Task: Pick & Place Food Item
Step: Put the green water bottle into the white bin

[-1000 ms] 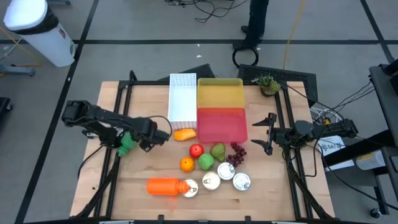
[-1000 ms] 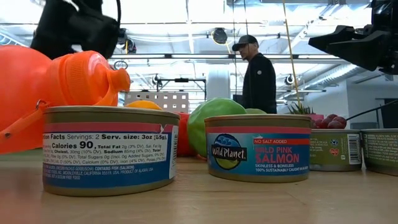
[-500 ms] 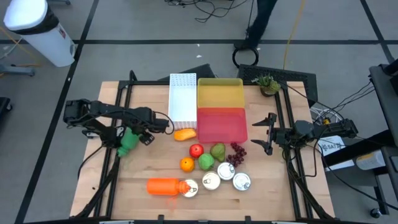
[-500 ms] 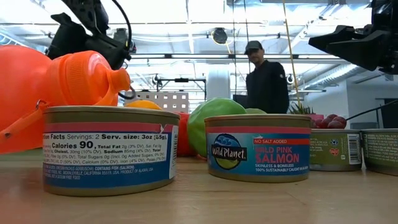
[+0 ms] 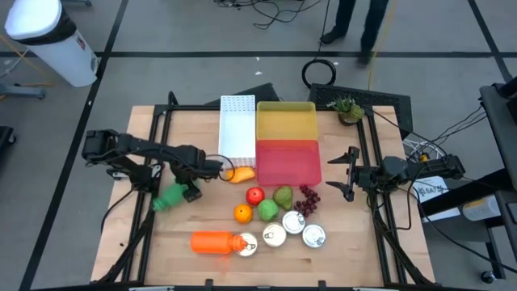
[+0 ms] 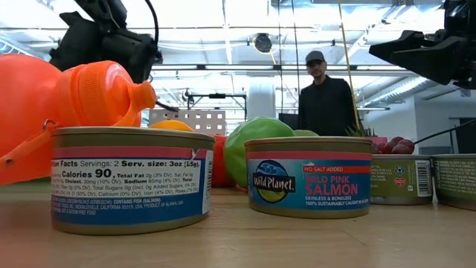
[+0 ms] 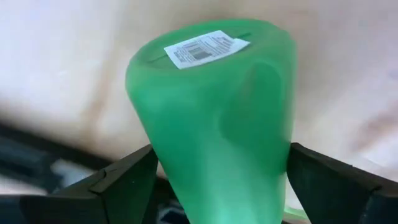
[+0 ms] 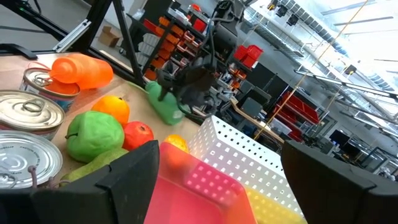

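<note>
A green plastic bottle (image 5: 170, 197) is at the table's left, between the fingers of my left gripper (image 5: 188, 187). In the left wrist view the bottle (image 7: 211, 124) fills the picture, its labelled bottom pointing away from the wrist. Food lies in the middle: a yellow-orange fruit (image 5: 240, 174), a red apple (image 5: 254, 195), an orange (image 5: 243, 213), a green apple (image 5: 267, 211), a pear (image 5: 283, 196) and grapes (image 5: 308, 200). My right gripper (image 5: 349, 174) waits open at the right, holding nothing. My left gripper has the green bottle's body pinched between its two fingers (image 7: 140, 177), one on each side wall (image 7: 163, 163). The fingers come from above, slanting down. The bottle's bottom end (image 7: 205, 46) sticks out beyond the fingertips. Whether it rests on the table, I cannot tell.
A white perforated bin (image 5: 237, 125), a yellow bin (image 5: 285, 120) and a red bin (image 5: 288, 162) stand at the back. Several cans (image 5: 293, 222) and an orange bottle (image 5: 212, 242) lie near the front edge. A small plant (image 5: 349, 109) is at the far right. A person (image 6: 327, 97) stands beyond the table.
My left gripper has rolled and tipped further downward, shifting slightly toward the table's near edge. The green bottle has turned with it and now points out toward the near left. The person behind the table has walked toward the right.
</note>
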Available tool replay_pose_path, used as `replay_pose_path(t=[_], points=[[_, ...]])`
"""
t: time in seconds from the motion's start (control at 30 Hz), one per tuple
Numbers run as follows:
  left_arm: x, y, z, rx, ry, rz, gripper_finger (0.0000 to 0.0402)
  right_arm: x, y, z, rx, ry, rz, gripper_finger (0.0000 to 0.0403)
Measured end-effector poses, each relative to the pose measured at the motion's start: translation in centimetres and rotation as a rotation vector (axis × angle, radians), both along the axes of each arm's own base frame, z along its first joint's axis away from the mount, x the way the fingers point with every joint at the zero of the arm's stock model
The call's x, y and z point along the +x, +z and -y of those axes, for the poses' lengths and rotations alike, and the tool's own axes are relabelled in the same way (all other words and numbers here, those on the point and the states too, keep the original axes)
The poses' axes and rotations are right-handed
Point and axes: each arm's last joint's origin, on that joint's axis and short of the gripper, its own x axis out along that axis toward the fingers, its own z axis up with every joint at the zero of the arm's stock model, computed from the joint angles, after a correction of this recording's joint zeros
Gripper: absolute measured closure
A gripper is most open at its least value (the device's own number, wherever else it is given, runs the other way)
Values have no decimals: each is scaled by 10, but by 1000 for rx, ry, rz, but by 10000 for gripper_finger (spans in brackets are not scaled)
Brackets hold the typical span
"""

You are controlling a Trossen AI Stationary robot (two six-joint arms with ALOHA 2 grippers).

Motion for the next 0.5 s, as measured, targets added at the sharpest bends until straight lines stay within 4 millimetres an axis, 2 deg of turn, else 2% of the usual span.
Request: replay_pose_path(t=[0.1,0.27,0.5], points=[[6,3,5,-67,-51,55,52,0,0,0,0,0,0,87],[18,17,9,-46,-68,145,52,0,0,0,0,0,0,87],[26,5,20,-33,-97,227,52,0,0,0,0,0,0,87]])
